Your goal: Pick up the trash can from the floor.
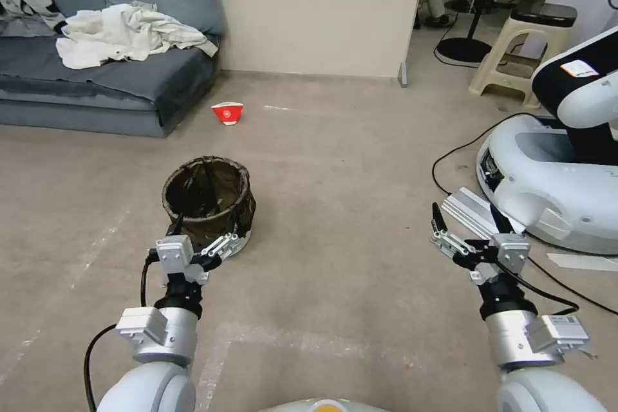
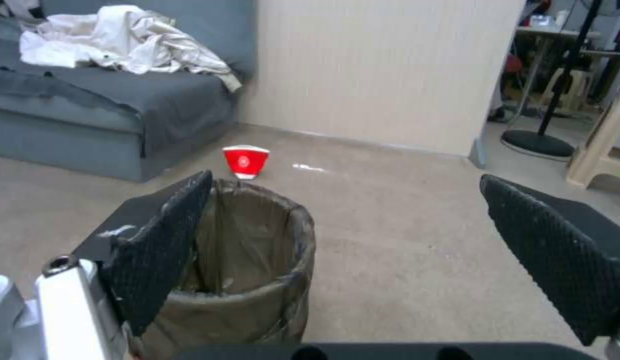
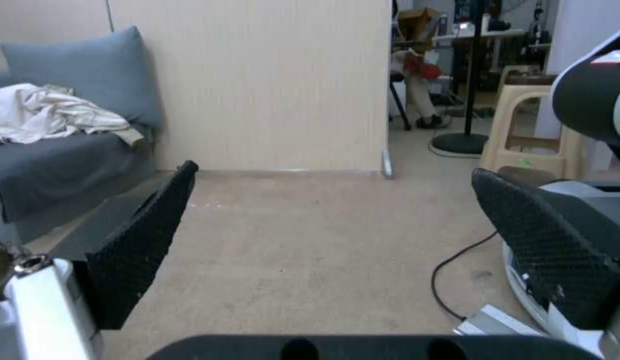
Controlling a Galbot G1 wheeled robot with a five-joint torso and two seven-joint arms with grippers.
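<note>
The trash can (image 1: 207, 199) stands upright on the floor (image 1: 347, 161), out in the open stretch in front of the sofa (image 1: 96, 87) and toward the robot's left. Its dark bag is folded over the rim, and a little of the white base shows at the bottom.

The left claw (image 1: 203, 232) is in the air short of the can with its fingers spread wide. In the left wrist view one finger (image 2: 167, 240) hides part of the can (image 2: 250, 270), while the other finger (image 2: 563, 255) hangs over bare floor well to the side. The can is not gripped.

The right claw (image 1: 468, 222) hovers over the floor to the robot's right, also wide open and holding nothing, close to a white robot base (image 1: 553, 187) and a black cable (image 1: 450, 161).

A red-and-white cup (image 1: 227, 112) sits on the floor beyond the can, near the sofa's corner. White cloth (image 1: 129, 32) lies heaped on the sofa.
</note>
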